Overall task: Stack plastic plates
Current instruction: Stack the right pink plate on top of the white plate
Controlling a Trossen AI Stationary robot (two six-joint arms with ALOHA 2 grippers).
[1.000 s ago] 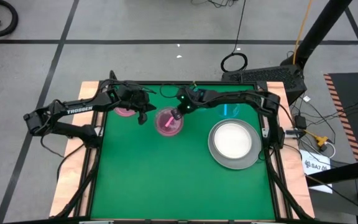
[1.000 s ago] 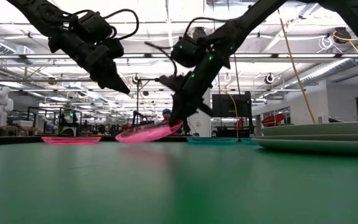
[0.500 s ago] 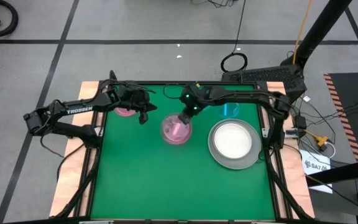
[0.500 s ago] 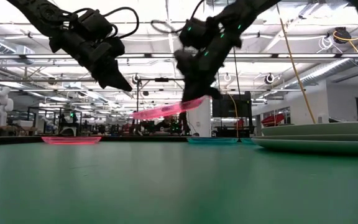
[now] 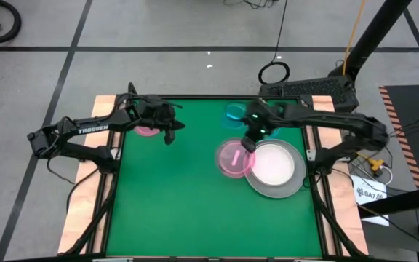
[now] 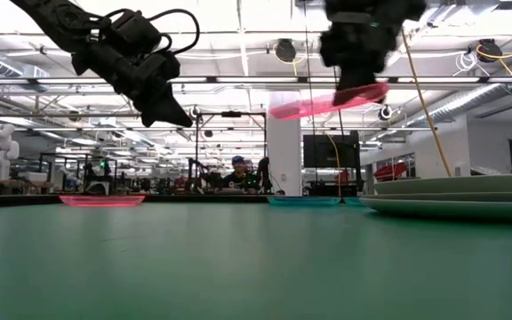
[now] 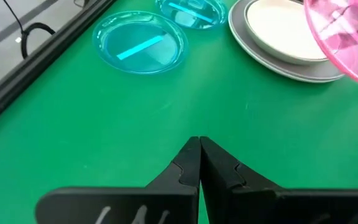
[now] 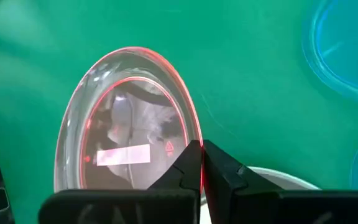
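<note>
My right gripper is shut on a small translucent pink plate, carried in the air beside the left rim of the large grey plate. The grey plate lies flat on the table with the white plate in it. My left gripper hovers shut above the table, next to the second pink plate, which lies flat. Two blue plates lie near the far edge. No mint or pale green plate shows. My right gripper pinches the pink plate's rim between its two fingers, on the side of the plate toward the table's far right. The fingers come from above, slanting down. The plate is lifted clear and tilted, higher at the gripped end.
The green mat has open room across its near half. A raised black frame borders the mat. The right arm reaches along the far edge, over the blue plates. Cables and a box lie off the table to the right.
My right gripper has carried the pink plate up off the far middle of the table and toward the right and near side, ending beside the grey and white plates. The plate has risen clear of the mat, staying tilted. The left arm has kept still.
</note>
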